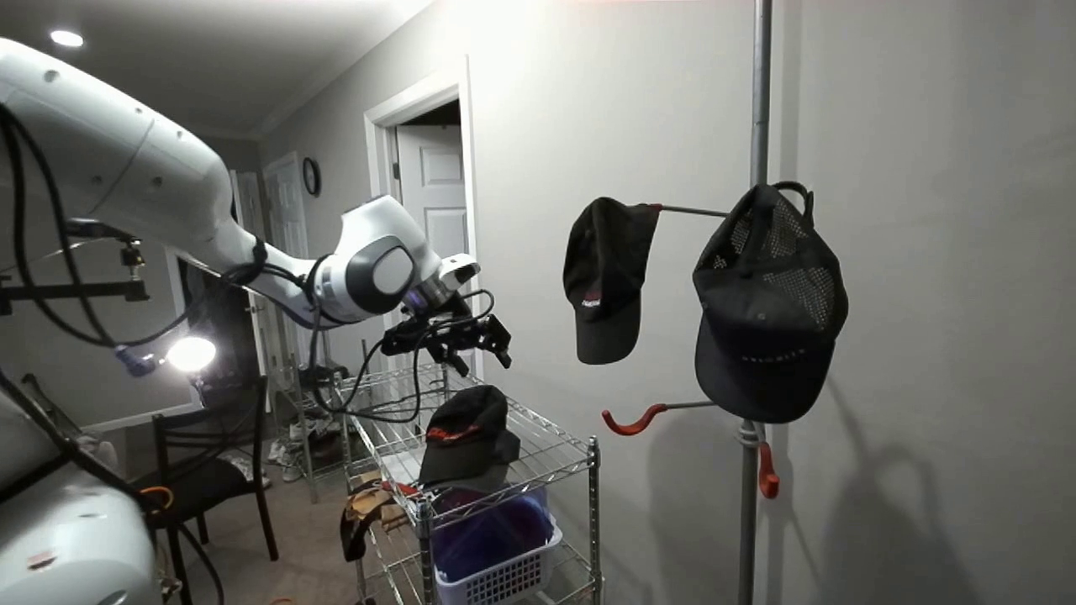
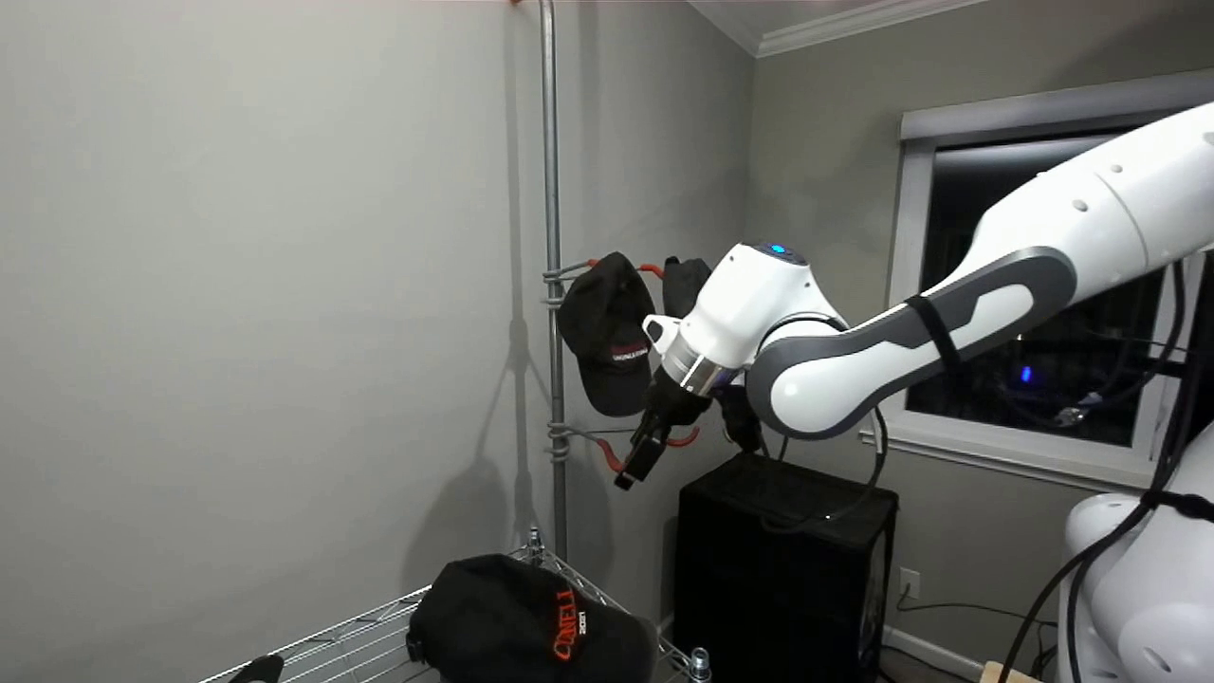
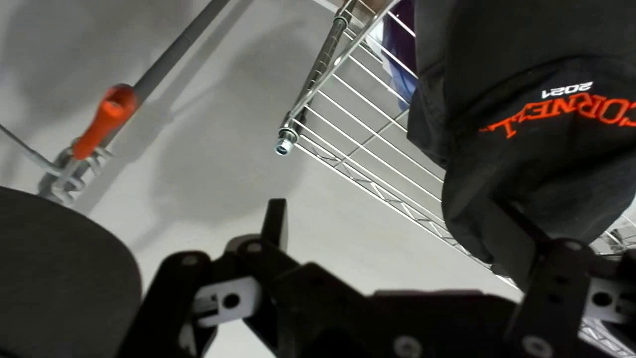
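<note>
My gripper [image 1: 482, 361] points downward in both exterior views, with wall showing between its spread fingers in the wrist view. It is open and holds nothing. Closest below it, apart from the fingers, a black cap with orange and white lettering [image 1: 465, 449] rests on the wire shelf; the wrist view has this lettered cap [image 3: 521, 35] at the right, behind one finger. Two more dark caps hang on the pole's hooks: a black cap with a small red and white mark [image 2: 607, 332] and a mesh-backed cap [image 1: 761, 311]. A dark rounded shape [image 3: 59, 278] fills the wrist view's lower left.
The metal wire shelf [image 1: 595, 504] stands by the wall, a white basket [image 1: 500, 580] on its lower level. A grey vertical pole [image 1: 761, 109] carries red-tipped hooks [image 1: 643, 422]. A black box [image 2: 778, 569] stands behind the arm, and a dark chair [image 1: 206, 496] is farther back.
</note>
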{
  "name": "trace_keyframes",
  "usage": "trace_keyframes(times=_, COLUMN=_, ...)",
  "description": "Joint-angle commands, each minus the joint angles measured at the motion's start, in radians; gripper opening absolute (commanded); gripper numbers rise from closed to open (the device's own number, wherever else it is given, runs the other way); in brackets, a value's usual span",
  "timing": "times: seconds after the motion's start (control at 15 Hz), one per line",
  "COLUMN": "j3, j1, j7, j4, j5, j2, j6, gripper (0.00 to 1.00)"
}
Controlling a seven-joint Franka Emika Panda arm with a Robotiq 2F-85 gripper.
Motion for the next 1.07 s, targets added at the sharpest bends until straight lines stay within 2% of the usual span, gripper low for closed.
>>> trace_keyframes(times=0.0, j3=-0.045, j1=-0.068, j7=-0.003, j4=-0.095, j5=-0.015, j2=-0.177, j6=-0.013, gripper=1.00)
trace_keyframes(times=0.2, j3=-0.110, j1=-0.154, j7=-0.024, j4=-0.091, j5=-0.025, j2=-0.230, j6=-0.023, gripper=1.00)
trace_keyframes(times=0.53, j3=-0.202, j1=-0.284, j7=-0.028, j4=-0.047, j5=-0.023, j2=-0.220, j6=0.012, gripper=1.00)
trace_keyframes(times=0.73, j3=-0.240, j1=-0.325, j7=-0.038, j4=-0.008, j5=-0.022, j2=-0.183, j6=0.046, gripper=1.00)
trace_keyframes(times=0.87, j3=-0.258, j1=-0.338, j7=-0.039, j4=0.031, j5=-0.017, j2=-0.153, j6=0.074, gripper=1.00)
trace_keyframes(times=1.0, j3=-0.303, j1=-0.336, j7=-0.062, j4=0.064, j5=0.002, j2=-0.165, j6=0.076, gripper=1.00)
